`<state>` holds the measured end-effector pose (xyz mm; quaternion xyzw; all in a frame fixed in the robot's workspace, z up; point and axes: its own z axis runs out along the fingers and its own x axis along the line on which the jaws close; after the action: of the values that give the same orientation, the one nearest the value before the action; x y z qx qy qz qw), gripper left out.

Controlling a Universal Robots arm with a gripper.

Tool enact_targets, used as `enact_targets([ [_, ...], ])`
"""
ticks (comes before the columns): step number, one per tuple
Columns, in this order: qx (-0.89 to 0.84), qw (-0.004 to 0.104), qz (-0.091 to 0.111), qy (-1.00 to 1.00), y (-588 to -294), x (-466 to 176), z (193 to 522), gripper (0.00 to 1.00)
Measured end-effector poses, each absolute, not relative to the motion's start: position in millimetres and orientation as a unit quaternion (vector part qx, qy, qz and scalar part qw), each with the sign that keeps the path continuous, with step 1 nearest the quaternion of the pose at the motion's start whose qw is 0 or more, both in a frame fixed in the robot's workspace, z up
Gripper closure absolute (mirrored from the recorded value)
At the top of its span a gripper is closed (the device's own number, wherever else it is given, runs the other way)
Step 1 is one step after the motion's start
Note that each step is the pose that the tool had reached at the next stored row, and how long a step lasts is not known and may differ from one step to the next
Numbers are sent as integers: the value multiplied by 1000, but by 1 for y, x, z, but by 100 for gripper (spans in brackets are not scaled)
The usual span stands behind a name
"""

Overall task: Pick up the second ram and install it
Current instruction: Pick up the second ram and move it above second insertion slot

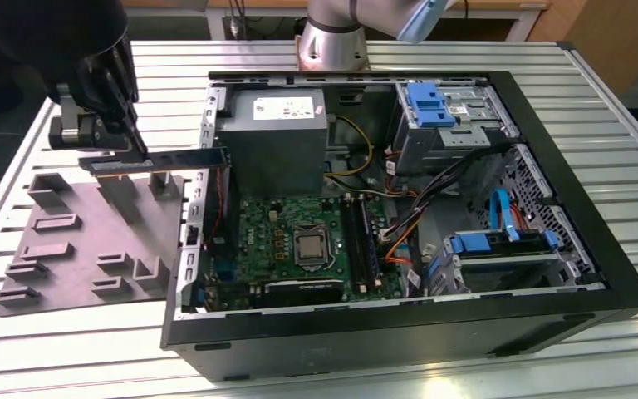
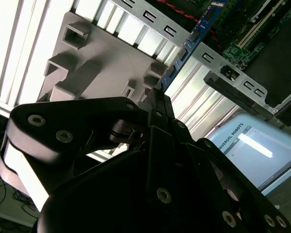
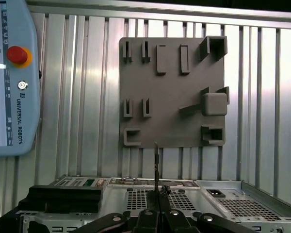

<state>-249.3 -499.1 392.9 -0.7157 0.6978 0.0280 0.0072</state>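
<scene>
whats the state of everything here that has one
computer case: lying on its side, open
grey fixture plate: flat on the table
hand: shut on the second ram
second ram: held in the air outside the computer case, not installed

Exterior view: high, mid-distance, angled down over near wall of case (image 1: 408, 341) on slatted counter (image 1: 618, 125); tray (image 1: 64, 241) at exterior view's left, arm base (image 1: 331, 37) at far edge. First wrist view: straight down past end effector (image 3: 156, 206), tray and case edge below. Second wrist view: very close behind end effector linkage, oblique. All three share tray, case rim, counter slats.
</scene>
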Motion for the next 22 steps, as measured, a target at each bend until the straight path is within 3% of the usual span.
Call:
enact_targets([
  [22, -716, 7, 28, 698, -499, -234, 393, 88],
])
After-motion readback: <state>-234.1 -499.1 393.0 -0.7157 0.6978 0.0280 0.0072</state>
